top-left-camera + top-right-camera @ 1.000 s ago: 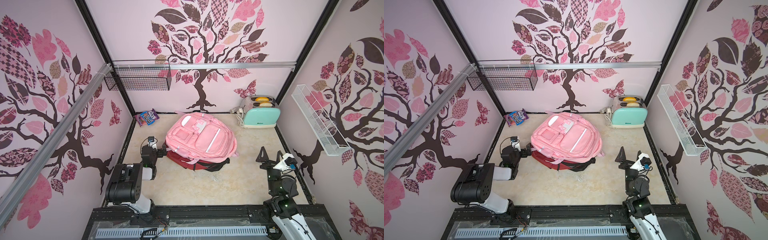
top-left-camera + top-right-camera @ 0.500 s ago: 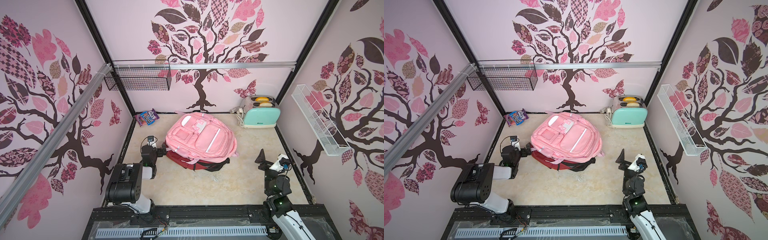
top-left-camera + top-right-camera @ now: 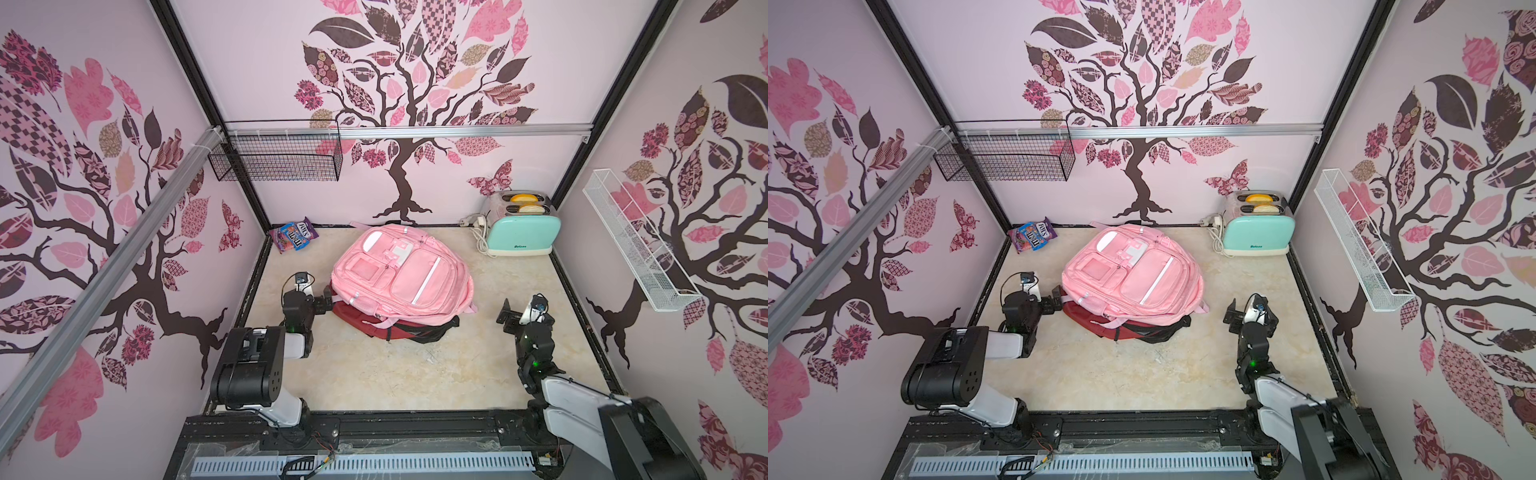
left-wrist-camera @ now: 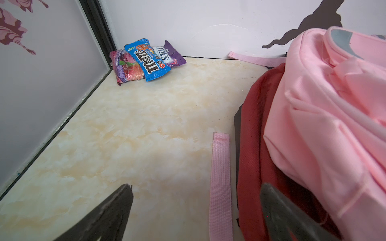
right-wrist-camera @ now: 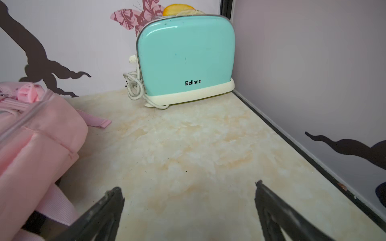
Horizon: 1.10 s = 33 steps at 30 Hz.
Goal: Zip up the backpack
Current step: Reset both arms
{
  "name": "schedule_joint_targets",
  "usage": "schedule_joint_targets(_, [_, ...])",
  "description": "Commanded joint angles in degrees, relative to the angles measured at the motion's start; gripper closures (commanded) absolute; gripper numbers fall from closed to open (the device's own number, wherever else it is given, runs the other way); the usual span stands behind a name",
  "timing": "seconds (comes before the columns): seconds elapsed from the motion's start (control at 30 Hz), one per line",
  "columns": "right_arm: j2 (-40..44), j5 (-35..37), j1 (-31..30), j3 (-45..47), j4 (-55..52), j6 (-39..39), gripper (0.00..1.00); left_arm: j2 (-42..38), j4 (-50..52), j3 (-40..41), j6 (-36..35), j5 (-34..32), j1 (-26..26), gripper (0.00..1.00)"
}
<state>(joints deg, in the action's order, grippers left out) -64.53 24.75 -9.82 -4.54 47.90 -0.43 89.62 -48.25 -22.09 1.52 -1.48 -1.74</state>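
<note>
A pink backpack (image 3: 403, 278) (image 3: 1133, 282) lies flat in the middle of the table on top of a dark red bag (image 3: 365, 320) (image 3: 1096, 322). My left gripper (image 3: 326, 301) (image 3: 1057, 301) is at the pile's near left corner, open and holding nothing. In the left wrist view the left gripper (image 4: 195, 185) has one finger close against the red bag (image 4: 257, 146) under the pink backpack (image 4: 334, 125). My right gripper (image 3: 515, 313) (image 3: 1237, 313) (image 5: 188, 185) stands open over bare table, apart from the backpack (image 5: 31, 146). I cannot make out a zip pull.
A teal toaster (image 3: 521, 232) (image 5: 186, 58) with its cord stands at the back right. Candy packets (image 3: 293, 235) (image 4: 146, 58) lie in the back left corner. A loose pink strap (image 4: 220, 183) lies beside the left gripper. A black wire basket (image 3: 274, 156) and a white wire shelf (image 3: 636, 245) hang on the walls.
The right arm has shifted a little to the left, towards the backpack, with its gripper still open. The left arm and the backpack have not moved.
</note>
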Motion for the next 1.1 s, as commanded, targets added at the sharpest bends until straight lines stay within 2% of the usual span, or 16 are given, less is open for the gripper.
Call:
schedule_joint_targets(0.0, [-5.4, -3.3, 0.2, -3.2, 9.5, -0.2, 0.01, -0.4, -0.4, -0.5, 0.2, -0.6, -0.3, 0.02])
schedule_joint_targets(0.07, [-6.4, -4.2, 0.2, -6.6, 4.2, -1.2, 0.01, -0.4, -0.5, -0.5, 0.2, -0.6, -0.2, 0.02])
schedule_joint_targets(0.2, [-9.2, -3.4, 0.4, -8.0, 5.5, -2.8, 0.01, -0.4, -0.4, -0.4, 0.3, -0.6, -0.3, 0.02])
schedule_joint_targets(0.37, [-13.0, -8.0, 0.7, -14.7, -2.6, -5.6, 0.01, -0.4, -0.4, -0.6, 0.3, -0.6, -0.3, 0.02])
schedule_joint_targets(0.47, [-17.5, -7.6, 0.9, -15.9, 0.7, -6.6, 0.01, -0.5, -0.4, -0.5, 0.3, -0.6, -0.2, 0.02])
schedule_joint_targets(0.57, [-20.1, -10.1, 0.9, -15.1, 4.5, -8.3, 0.01, -0.4, -0.4, -0.5, 0.3, -0.6, -0.2, 0.02])
schedule_joint_targets(0.7, [-20.3, -11.5, 1.5, -13.3, 7.9, -7.9, 0.01, -0.4, -0.4, -0.5, 0.2, -0.6, -0.2, 0.02])
schedule_joint_targets(0.8, [-24.0, -15.6, 4.9, -13.4, 10.7, -5.1, 0.01, -0.4, -0.4, -0.5, 0.2, -0.6, -0.2, 0.02])
schedule_joint_targets(0.87, [-25.9, -15.5, 5.2, -13.3, 13.6, -5.1, 0.01, -0.4, -0.4, -0.5, 0.3, -0.6, -0.2, 0.02])
schedule_joint_targets(1.0, [-24.3, -14.0, 5.2, -17.3, 3.6, -4.1, 0.01, -0.4, -0.4, -0.5, 0.3, -0.6, -0.2, 0.02])
schedule_joint_targets(1.07, [-24.5, -17.7, 7.4, -19.6, -1.1, -2.5, 0.01, -0.4, -0.4, -0.5, 0.2, -0.6, -0.2, 0.02])
